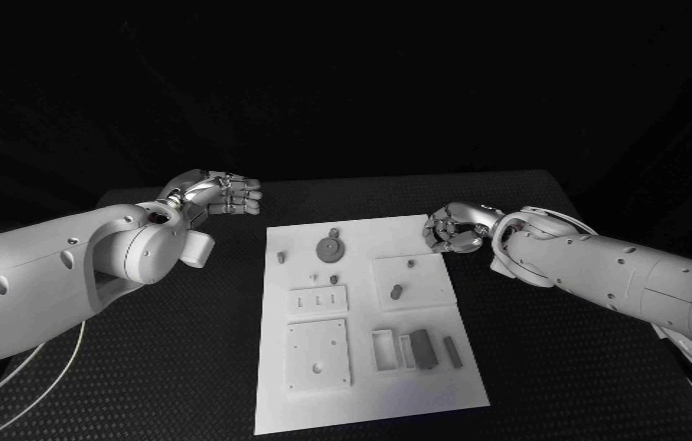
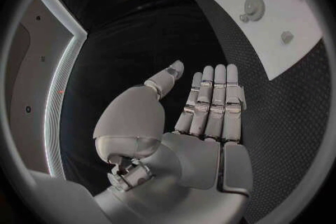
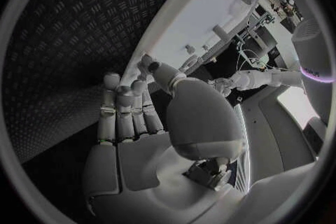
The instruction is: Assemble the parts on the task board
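The white task board (image 1: 418, 396) lies in the middle of the black table. On it I see a grey gear (image 1: 332, 249) near the far edge, a small peg (image 1: 281, 257), an oval piece (image 1: 392, 289) on a raised square, and two dark bars (image 1: 423, 345) near a frame. My left hand (image 1: 219, 195) hovers off the board's far left corner, fingers straight and empty (image 2: 206, 106). My right hand (image 1: 457, 229) hangs at the board's far right corner, holding nothing, its fingers (image 3: 126, 115) curled. The left wrist view also shows the gear (image 2: 252, 7) on the board (image 2: 294, 61).
A square plate with holes (image 1: 317, 353) and a slotted plate (image 1: 317, 302) sit on the board's left half. Black textured table (image 1: 562, 361) surrounds the board on all sides. In the right wrist view, the board (image 3: 185, 25) runs past my fingers.
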You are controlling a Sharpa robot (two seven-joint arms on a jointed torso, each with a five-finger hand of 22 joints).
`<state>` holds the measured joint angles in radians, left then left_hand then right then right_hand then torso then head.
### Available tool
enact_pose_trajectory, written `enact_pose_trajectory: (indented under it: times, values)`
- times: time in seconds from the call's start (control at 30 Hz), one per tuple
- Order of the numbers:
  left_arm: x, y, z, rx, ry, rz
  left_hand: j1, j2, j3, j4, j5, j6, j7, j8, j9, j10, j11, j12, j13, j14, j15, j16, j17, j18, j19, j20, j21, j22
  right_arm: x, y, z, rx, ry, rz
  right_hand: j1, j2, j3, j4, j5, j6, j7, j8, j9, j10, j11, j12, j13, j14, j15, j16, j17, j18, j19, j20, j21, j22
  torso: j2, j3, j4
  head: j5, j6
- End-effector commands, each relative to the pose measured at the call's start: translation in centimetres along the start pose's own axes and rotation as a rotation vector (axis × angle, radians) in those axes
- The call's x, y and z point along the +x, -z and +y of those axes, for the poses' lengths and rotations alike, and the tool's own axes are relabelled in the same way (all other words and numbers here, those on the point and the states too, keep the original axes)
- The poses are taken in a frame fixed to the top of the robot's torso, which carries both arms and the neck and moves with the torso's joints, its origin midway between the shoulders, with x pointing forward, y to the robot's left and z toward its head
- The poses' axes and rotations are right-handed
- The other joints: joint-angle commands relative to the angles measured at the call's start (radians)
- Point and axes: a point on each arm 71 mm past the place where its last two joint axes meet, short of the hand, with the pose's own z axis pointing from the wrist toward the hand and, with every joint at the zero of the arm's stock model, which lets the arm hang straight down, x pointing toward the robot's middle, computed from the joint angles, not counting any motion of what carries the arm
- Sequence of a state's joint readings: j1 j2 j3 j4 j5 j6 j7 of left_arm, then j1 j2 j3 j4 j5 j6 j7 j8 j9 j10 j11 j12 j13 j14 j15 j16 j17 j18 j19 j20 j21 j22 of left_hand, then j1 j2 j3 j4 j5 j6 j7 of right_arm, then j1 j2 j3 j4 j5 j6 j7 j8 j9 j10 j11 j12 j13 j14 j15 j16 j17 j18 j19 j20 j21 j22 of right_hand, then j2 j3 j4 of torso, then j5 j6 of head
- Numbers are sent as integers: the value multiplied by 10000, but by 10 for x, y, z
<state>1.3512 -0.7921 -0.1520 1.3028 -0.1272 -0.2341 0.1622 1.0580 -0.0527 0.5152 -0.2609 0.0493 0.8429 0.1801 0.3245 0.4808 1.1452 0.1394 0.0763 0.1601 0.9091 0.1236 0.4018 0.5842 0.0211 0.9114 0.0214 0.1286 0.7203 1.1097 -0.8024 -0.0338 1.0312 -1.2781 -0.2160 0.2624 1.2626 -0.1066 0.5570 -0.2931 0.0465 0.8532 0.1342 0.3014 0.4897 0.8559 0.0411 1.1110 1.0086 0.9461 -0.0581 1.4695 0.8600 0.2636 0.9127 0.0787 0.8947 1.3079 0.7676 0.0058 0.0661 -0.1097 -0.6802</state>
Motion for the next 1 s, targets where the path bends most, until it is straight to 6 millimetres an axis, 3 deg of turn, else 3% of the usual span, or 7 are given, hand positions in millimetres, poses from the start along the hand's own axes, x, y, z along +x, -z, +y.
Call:
enact_pose_trajectory:
  times: [0.03, 0.63, 1.0]
  values:
    - [2, 0, -1, 62, -13, 154, 31, -61, 0, -43, 23, -32, 35, -48, 3, 32, 3, -36, 12, 68, 25, -46, 16, 173, 17, 46, -67, 12, 2, 0, 2, -145, -68, 209, 147, 67, 95, -3, 39, 128, 1, 71, 24, -18, -89, 70, -18, -15, -71, 46, -4, -18, -85, 2, -41, 187, 4, 1, 1, 7, -9]
    - [1, 0, -1, 52, -20, 153, 32, -61, -2, -43, 23, -32, 36, -49, 4, 33, 4, -39, 16, 71, 25, -56, 28, 172, 18, 47, -71, 16, 2, -1, 0, -163, 1, 140, 41, 125, 455, 42, 37, 758, 41, 366, 169, 37, -60, 172, -38, 44, -52, 137, 5, -18, 8, 38, 60, 195, 1, 1, -3, -9, -29]
    - [2, 0, -1, 56, -44, 175, 33, -57, -1, -42, 23, -31, 35, -49, 6, 34, 3, -40, 18, 73, 24, -61, 35, 172, 19, 47, -73, 18, 0, -3, 2, -59, -378, -158, -736, 488, 539, 267, 38, 1328, -157, 642, 403, 326, -236, 309, -88, 311, -191, 286, 12, -18, 286, -85, 253, 193, 7, -8, -11, -30, -38]
